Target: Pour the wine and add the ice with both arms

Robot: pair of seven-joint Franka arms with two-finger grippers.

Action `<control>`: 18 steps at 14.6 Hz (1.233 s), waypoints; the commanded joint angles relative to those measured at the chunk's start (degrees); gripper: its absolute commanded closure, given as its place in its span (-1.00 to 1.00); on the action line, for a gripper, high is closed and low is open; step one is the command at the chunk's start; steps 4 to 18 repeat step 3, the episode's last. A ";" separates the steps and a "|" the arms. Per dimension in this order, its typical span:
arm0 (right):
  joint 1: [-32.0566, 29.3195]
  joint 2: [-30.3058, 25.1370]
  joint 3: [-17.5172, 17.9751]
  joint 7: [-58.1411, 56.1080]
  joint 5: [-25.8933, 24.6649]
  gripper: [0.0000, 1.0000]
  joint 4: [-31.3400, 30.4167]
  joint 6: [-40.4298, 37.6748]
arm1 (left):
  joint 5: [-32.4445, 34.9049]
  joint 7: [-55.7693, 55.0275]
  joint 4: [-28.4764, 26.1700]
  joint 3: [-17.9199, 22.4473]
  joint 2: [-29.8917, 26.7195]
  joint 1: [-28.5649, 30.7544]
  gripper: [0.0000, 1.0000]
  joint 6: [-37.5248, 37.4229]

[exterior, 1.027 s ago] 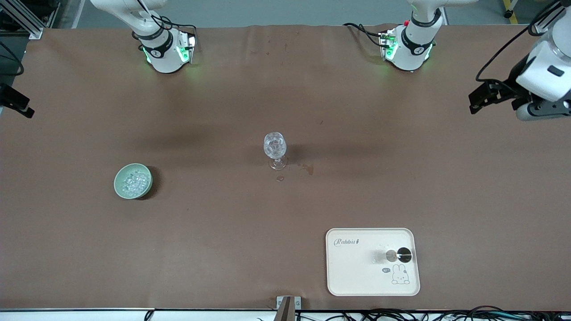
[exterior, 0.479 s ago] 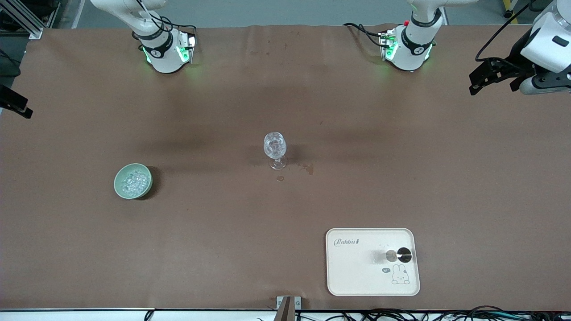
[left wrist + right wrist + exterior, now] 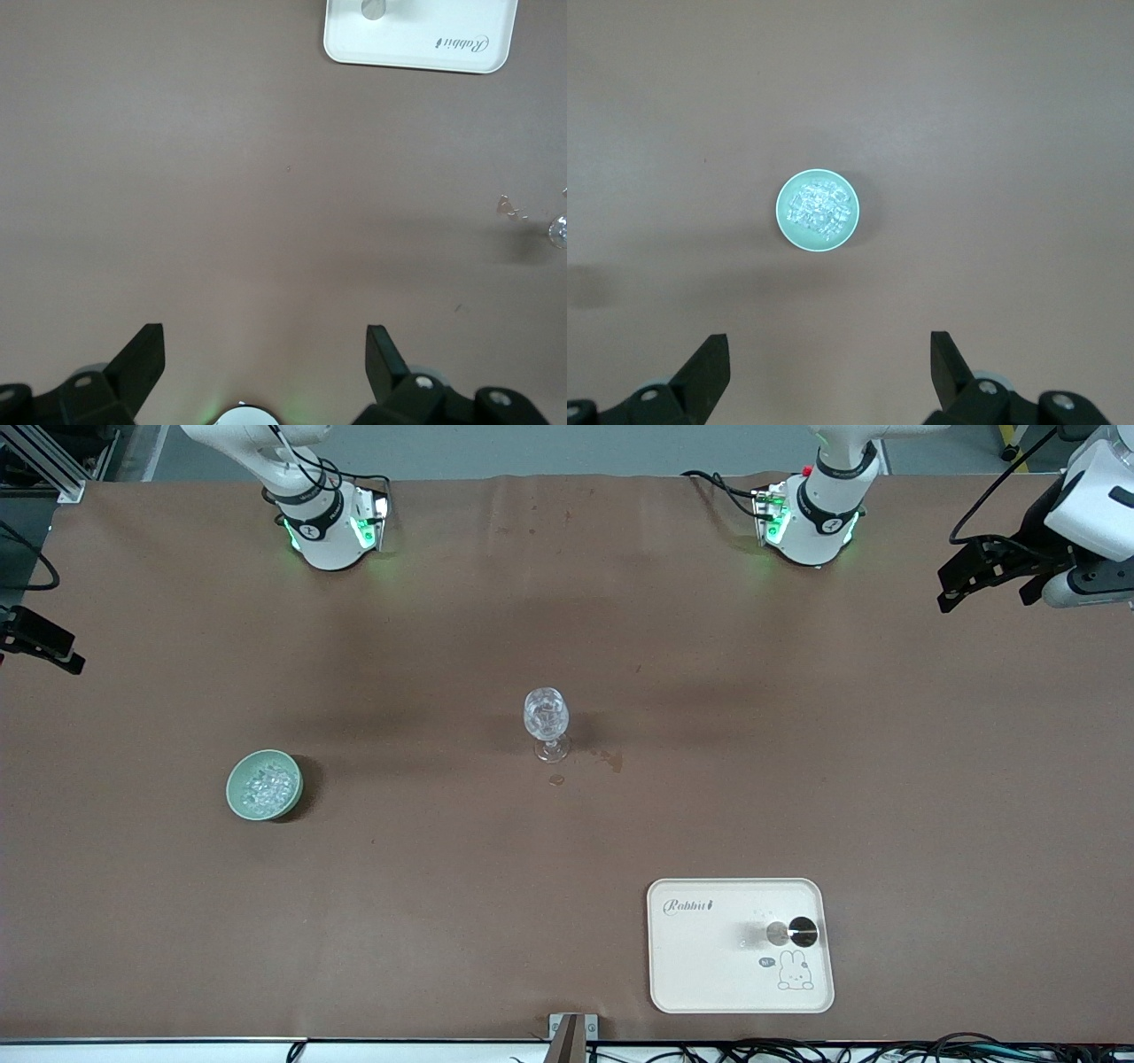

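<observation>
Right wrist view: ice [image 3: 818,209] is heaped in green bowl [image 3: 818,211] well below spread-open right gripper [image 3: 830,372]; chunks judged slippery, light, so bowl's rim is best gripped. Left gripper [image 3: 266,361], also spread, is parked high, empty.

Clear ice [image 3: 266,785] heaped in bowl [image 3: 237,802]

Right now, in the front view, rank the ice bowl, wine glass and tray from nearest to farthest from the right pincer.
The right pincer, open, hangs over the right arm's end of the table.
1. Green bowl of ice, at that same end.
2. Wine glass, mid-table.
3. Tray, toward the left arm's end, nearest the front camera.
The left pincer waits, open.
</observation>
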 commanded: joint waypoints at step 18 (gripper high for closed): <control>-1.93 -1.12 2.31 -2.77 1.21 -1.00 -2.24 0.75 | 0.25 1.49 0.58 0.17 0.25 0.02 -1.00 -0.03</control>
